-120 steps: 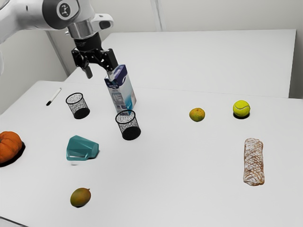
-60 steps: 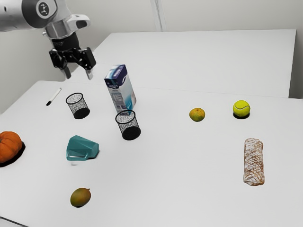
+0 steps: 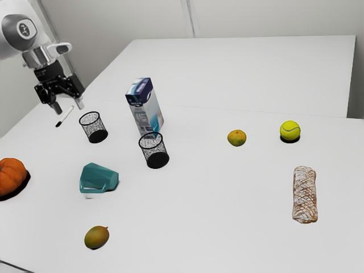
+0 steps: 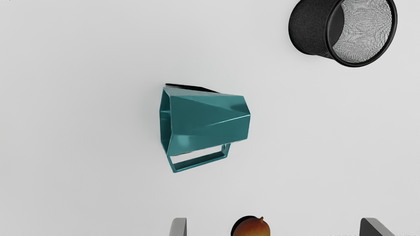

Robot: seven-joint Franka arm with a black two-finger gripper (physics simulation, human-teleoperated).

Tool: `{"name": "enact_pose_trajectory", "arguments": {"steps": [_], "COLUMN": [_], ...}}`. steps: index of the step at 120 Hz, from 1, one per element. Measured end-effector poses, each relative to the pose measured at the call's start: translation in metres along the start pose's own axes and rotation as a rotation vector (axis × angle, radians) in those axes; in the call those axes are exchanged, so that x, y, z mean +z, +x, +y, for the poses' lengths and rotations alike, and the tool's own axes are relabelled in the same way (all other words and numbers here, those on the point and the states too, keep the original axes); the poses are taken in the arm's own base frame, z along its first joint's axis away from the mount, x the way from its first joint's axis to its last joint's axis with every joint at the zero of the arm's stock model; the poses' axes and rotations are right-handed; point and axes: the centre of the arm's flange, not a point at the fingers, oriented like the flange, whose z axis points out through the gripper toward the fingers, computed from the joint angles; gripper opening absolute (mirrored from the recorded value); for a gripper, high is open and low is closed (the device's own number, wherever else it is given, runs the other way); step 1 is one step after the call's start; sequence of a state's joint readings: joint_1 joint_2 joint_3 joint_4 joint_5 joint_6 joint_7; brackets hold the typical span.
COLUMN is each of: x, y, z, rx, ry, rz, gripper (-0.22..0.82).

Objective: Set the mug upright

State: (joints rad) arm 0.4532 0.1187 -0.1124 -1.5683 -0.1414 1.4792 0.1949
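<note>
Keep the black two-finger gripper (image 3: 69, 108) raised above the white tabletop (image 3: 216, 199), over toward the exterior view's left, with fingers (image 4: 178, 227) spread wide and well apart from the mug. See the teal faceted mug (image 3: 98, 178) lying on its side on the tabletop, mouth turned toward the exterior view's left, narrower base toward the exterior view's right. In the wrist view, find its angular teal handle (image 4: 200, 162) on the side nearer the fingertips, and look a little into the open mouth.

Past the handle, note a green and reddish mango (image 3: 96, 237), seen in the wrist view between the spread fingers but lying on the tabletop. Toward the exterior view's left, make out part of a round orange pumpkin (image 3: 10, 176). Behind the mug, count two upright round black mesh cups, one (image 3: 93, 128) near a slim white marker with a black tip (image 3: 65, 116), the other (image 3: 153, 151) in front of a tall white, blue and purple carton (image 3: 145, 108). Farther to the exterior view's right, spot an orange-green mandarin (image 3: 236, 138), a fuzzy yellow tennis ball (image 3: 290, 131) and a long brown bread loaf with a white-dusted crisscross crust (image 3: 305, 194).
</note>
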Motion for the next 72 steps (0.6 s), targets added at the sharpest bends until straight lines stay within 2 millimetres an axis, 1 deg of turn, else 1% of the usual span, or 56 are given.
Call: {"name": "enact_pose_trajectory", "arguments": {"steps": [16, 39, 72], "x": [0.016, 0.059, 0.11], "y": [0.003, 0.001, 0.002], "z": [-0.016, -0.051, -0.081], "rx": [0.024, 0.033, 0.054], "ry": [-0.034, -0.091, -0.149], "rz": [-0.024, -0.065, -0.057], "gripper": [0.57, 0.57, 0.56]}}
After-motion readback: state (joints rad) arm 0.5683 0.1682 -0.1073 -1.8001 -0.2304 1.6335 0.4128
